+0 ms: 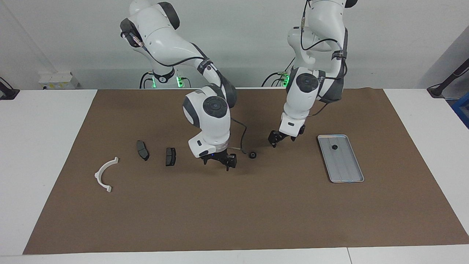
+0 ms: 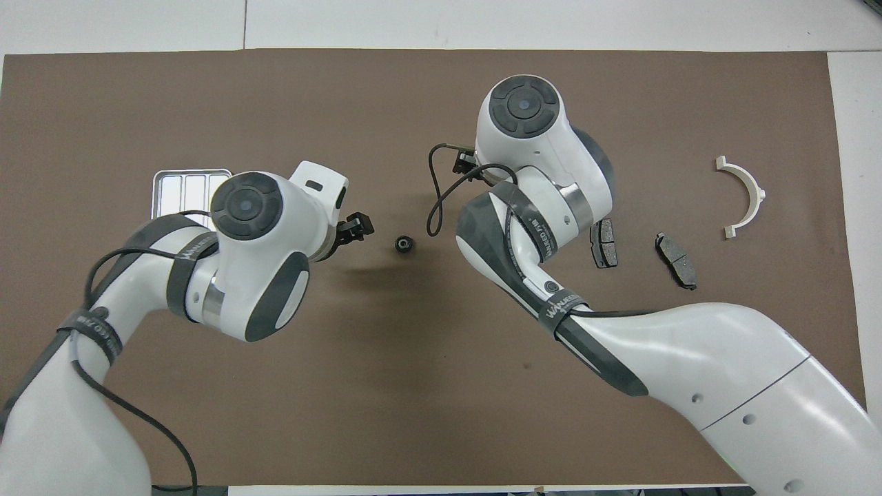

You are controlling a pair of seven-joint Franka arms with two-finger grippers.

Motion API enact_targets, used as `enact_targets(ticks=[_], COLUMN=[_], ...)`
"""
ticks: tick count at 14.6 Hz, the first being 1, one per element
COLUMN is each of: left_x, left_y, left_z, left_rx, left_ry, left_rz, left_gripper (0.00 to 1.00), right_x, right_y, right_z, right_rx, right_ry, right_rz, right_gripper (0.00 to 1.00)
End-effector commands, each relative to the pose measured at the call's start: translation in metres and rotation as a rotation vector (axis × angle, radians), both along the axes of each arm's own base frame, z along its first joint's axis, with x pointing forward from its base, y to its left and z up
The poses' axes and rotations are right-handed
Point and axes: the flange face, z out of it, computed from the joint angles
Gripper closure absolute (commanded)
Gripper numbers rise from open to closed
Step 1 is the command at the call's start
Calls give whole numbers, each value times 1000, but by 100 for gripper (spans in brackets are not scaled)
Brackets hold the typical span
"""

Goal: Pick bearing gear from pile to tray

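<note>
A small black round bearing gear (image 1: 252, 155) lies alone on the brown mat (image 1: 234, 212) of the counter, with bare mat all round it, between the right pincer (image 1: 228, 164) and the left pincer (image 1: 275, 141); both pincers are open. Toward the left arm's end from that gear, the flat silver-grey metal tray (image 1: 346, 172) holds one tiny black round piece (image 1: 334, 147). The overhead view hides that piece under the left arm, showing only the tray's corner (image 2: 180, 189).
</note>
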Motion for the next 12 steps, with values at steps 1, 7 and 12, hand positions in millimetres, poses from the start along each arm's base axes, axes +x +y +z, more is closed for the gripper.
enact_targets(ticks=[1,7,12], left_x=[32,20,-2], left_y=[-43,-76,-90], left_z=[-29,-47,-61], left_rx=[20,9,15], left_ry=[-35,-45,-33], left_rz=[55,83,87], left_gripper=[0,0,2], right_x=[3,-5,-48], right_y=[-32,-148,-224], right_z=[15,77,137], right_rx=[17,53,17], right_ry=[29,14,-12], right_rz=[109,335,360], right_gripper=[0,0,0])
